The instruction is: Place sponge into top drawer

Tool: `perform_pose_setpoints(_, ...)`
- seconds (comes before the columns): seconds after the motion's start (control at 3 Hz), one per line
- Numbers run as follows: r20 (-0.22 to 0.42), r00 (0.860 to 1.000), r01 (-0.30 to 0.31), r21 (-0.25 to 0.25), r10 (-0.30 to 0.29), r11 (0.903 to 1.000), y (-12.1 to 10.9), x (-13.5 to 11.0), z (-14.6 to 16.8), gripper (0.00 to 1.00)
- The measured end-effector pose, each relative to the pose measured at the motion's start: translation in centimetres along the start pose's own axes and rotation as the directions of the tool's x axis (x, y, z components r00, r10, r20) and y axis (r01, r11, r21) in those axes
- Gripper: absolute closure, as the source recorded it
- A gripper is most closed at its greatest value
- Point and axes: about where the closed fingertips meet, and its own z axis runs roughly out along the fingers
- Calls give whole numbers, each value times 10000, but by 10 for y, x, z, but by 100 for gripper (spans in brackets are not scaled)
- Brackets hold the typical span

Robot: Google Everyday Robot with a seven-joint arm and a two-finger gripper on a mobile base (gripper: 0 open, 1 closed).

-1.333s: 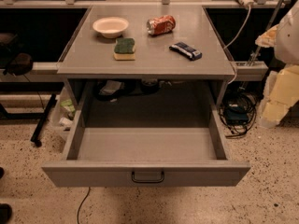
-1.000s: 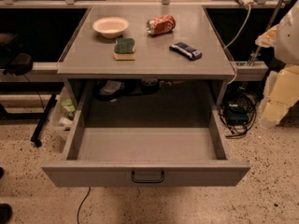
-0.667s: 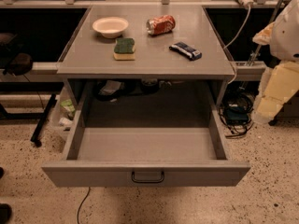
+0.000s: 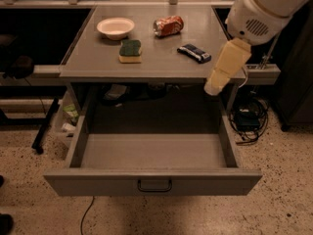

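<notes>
The sponge [image 4: 130, 50], dark green on a pale yellow base, lies on the grey table [image 4: 161, 65], left of centre and just in front of the white bowl [image 4: 115, 27]. The top drawer [image 4: 151, 182] is pulled fully out below the table, its inside bare, with the dark handle [image 4: 154, 185] on the front panel. My arm reaches in from the upper right. Its cream end, with the gripper [image 4: 213, 87], hangs by the table's front right corner, above the drawer's right side and well right of the sponge.
A crushed red can [image 4: 168, 25] and a dark blue wrapped bar [image 4: 194, 53] lie on the table's right half. Cables [image 4: 247, 119] lie on the floor at the right. Bottles and clutter [image 4: 68, 119] sit under the table at the left.
My arm has swung in from the right edge of the view, leftward to the table's front right corner. The sponge, the other objects and the drawer have not moved.
</notes>
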Motion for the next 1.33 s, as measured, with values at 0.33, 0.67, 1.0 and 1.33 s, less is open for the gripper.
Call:
perform_pose_setpoints(0.33,831,9963,-248,337,220,9991,-24,-64,30,0)
perform_pose_setpoints(0.67,1330,9839,-1265,476,1192,9908,-49,-113,84,0)
perform_pose_setpoints(1.0,1329,9839,-1268,475,1195,9908,-49,-113,84,0)
perform_pose_setpoints(1.33,1096,9712,-2159,270,2118,9761,-58,-106,111,0)
